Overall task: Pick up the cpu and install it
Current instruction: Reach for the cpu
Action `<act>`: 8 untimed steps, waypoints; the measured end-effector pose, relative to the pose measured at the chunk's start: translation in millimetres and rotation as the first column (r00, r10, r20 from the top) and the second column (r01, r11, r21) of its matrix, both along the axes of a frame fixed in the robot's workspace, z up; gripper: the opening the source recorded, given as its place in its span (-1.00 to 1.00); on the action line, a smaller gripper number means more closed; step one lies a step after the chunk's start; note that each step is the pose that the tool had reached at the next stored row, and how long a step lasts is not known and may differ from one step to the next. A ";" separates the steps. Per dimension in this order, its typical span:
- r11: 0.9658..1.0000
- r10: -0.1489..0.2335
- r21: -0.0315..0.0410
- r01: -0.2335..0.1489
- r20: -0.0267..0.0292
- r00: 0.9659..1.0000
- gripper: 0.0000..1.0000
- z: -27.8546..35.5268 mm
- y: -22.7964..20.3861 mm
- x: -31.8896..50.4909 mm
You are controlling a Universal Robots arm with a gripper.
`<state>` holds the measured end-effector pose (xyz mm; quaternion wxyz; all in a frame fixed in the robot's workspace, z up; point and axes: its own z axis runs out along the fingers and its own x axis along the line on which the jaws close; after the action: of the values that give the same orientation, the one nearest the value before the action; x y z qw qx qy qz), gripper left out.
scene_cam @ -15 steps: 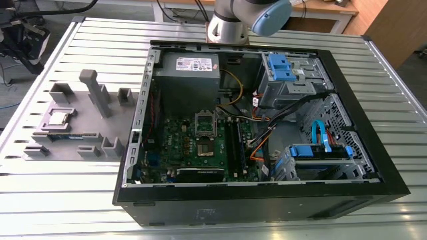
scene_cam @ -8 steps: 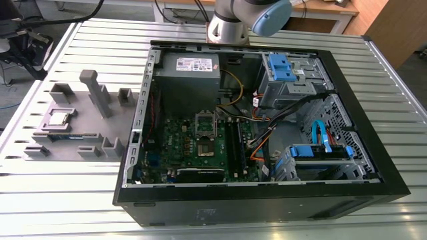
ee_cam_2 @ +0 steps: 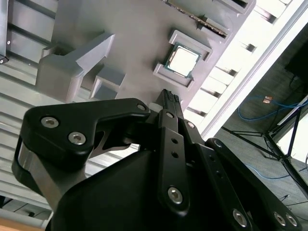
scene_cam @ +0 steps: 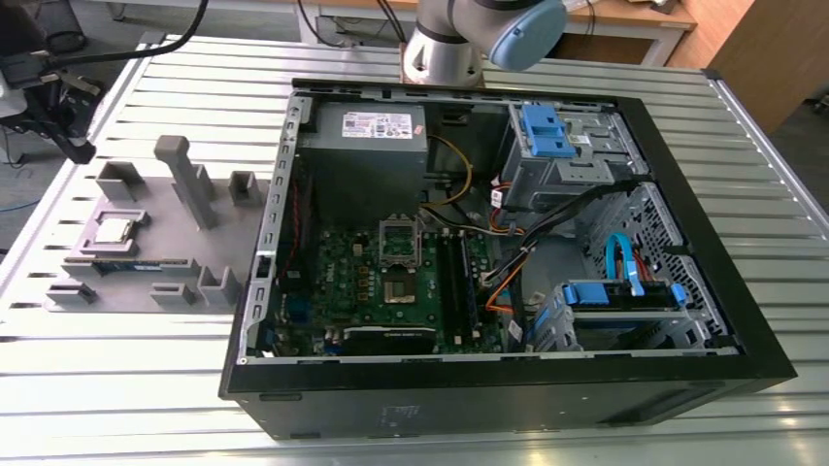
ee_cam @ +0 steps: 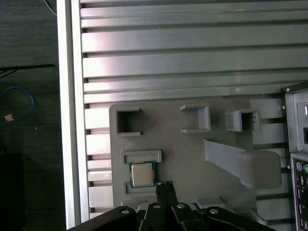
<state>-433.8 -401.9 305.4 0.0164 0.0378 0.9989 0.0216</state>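
The cpu (scene_cam: pixel 115 230), a small square chip with a shiny silver top, lies flat in a framed recess of the grey holder plate (scene_cam: pixel 155 209) at the exterior view's left, outside the case. Both wrist views look down on the cpu (ee_cam_2: pixel 183 61) (ee_cam: pixel 142 174). My gripper (ee_cam_2: pixel 168 97) (ee_cam: pixel 167 185) hangs above the plate, its black fingertips close beside the chip's recess and apart from it. The fingers are shut together with nothing between them. On the motherboard (scene_cam: pixel 388 282) inside the open case, the socket (scene_cam: pixel 398 254) is uncovered.
The open black computer case (scene_cam: pixel 518 388) fills the middle of the slatted metal table (scene_cam: pixel 130 388). A memory stick (scene_cam: pixel 123 263) lies on the holder plate near the cpu. Upright grey posts (scene_cam: pixel 182 175) rise from the plate. Cables and blue drive brackets (scene_cam: pixel 622 291) crowd the case's right side.
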 end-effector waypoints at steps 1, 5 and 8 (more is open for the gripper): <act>1.000 0.000 0.000 0.000 0.000 1.000 -0.79 -1.3 -0.4 -0.1; 1.000 0.000 0.000 0.000 0.000 1.000 -0.79 -6.7 -1.8 -1.2; 1.000 0.000 0.000 0.000 0.000 1.000 -0.79 -10.7 -2.5 -3.0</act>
<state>-436.8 -404.3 294.7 0.0165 0.0377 0.9989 0.0216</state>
